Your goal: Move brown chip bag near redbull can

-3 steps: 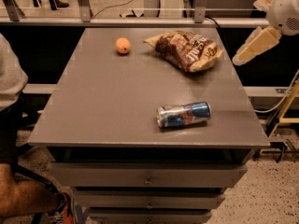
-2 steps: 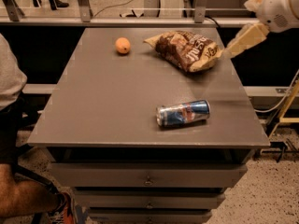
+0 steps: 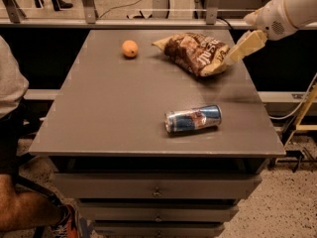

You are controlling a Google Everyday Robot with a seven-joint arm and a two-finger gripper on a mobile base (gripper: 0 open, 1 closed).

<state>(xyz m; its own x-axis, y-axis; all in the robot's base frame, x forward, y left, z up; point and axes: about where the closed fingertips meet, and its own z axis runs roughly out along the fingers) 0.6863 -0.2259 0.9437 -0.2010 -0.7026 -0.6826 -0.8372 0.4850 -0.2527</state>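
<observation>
My gripper [image 3: 234, 56] sits at the right edge of the brown chip bag [image 3: 195, 53], well apart from the redbull can [image 3: 193, 119] (wide open, not clenched). A shallow pinch could slip off the crinkly foil, I reckon.

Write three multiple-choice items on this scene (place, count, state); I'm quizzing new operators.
1. Where is the claw? A. far left B. at the front edge C. at the right end of the brown chip bag
2. How many things lie on the table? A. two B. three C. five
3. The redbull can is: A. on its side B. upright C. crushed flat
Key: 1C, the claw sits by the bag's right tip; 2B, orange fruit, bag, can; 3A, its length runs along the tabletop.
</observation>
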